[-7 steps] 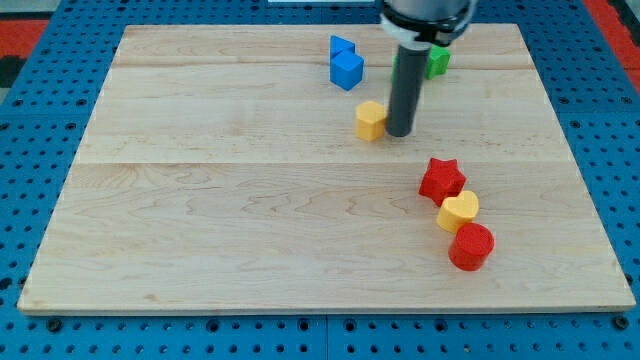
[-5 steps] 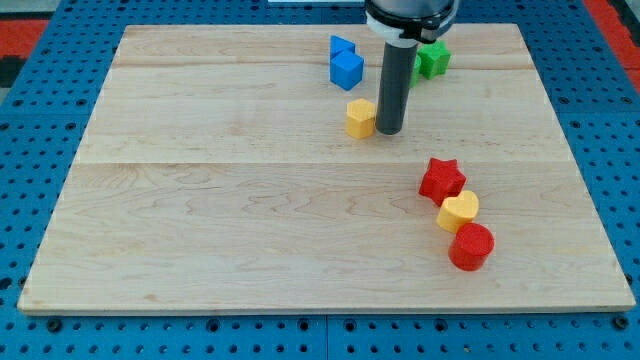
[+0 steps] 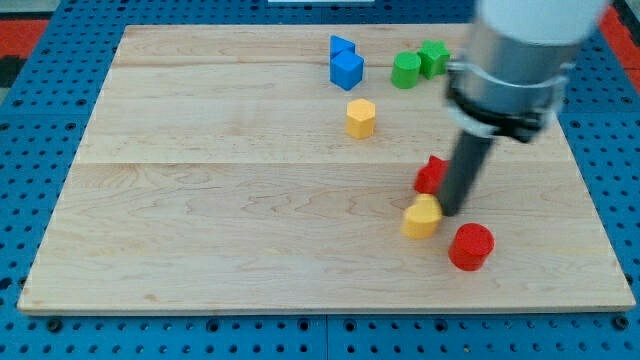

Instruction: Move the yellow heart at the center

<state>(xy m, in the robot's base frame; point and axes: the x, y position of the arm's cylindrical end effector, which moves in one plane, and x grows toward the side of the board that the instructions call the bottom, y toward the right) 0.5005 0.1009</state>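
The yellow heart [image 3: 422, 217] lies right of the board's middle, toward the view's bottom. My tip [image 3: 453, 211] is right beside it on its right, touching or nearly touching. The rod partly hides the red star [image 3: 431, 175] just above the heart. The red cylinder [image 3: 471, 246] lies below and right of the tip. A yellow hexagon block [image 3: 361, 117] sits above the board's centre.
Two blue blocks [image 3: 346, 63] sit near the top edge of the wooden board [image 3: 200, 200]. A green cylinder [image 3: 406, 70] and a green block [image 3: 434, 57] lie to their right. Blue pegboard surrounds the board.
My tip left the yellow hexagon and swung down-right to the yellow heart. The heart has shifted left and slightly down from between the red star and red cylinder.
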